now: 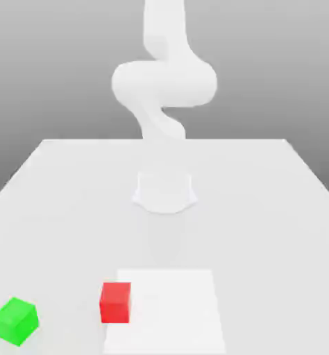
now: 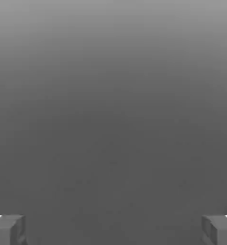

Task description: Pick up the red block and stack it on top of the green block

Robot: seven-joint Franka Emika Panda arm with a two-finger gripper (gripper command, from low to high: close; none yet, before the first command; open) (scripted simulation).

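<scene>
The red block [image 1: 116,303] is waiting to be picked up, so the task is standing at its very start. The broad pale table [image 1: 264,222] is carrying everything in the scene, and the white arm [image 1: 165,83] is rising from its far part in the exterior view, with its upper length running out at the top. A flat white square [image 1: 171,312] is lying on the near part of the table, and the red block is sitting across its edge on the exterior view's left. The green block [image 1: 16,321] is resting on the bare table, apart from the red one and farther toward that same side, turned at an angle. Nothing is lying on top of it. In the hand view, the gripper [image 2: 113,229] is standing wide, its two fingers well apart and holding nothing between them. Judging by this, no part of the stacking is done: reaching, gripping, lifting, carrying over, lowering onto the green block and letting go are all awaiting the robot. The next move is probably calling for an approach above the red block.
</scene>
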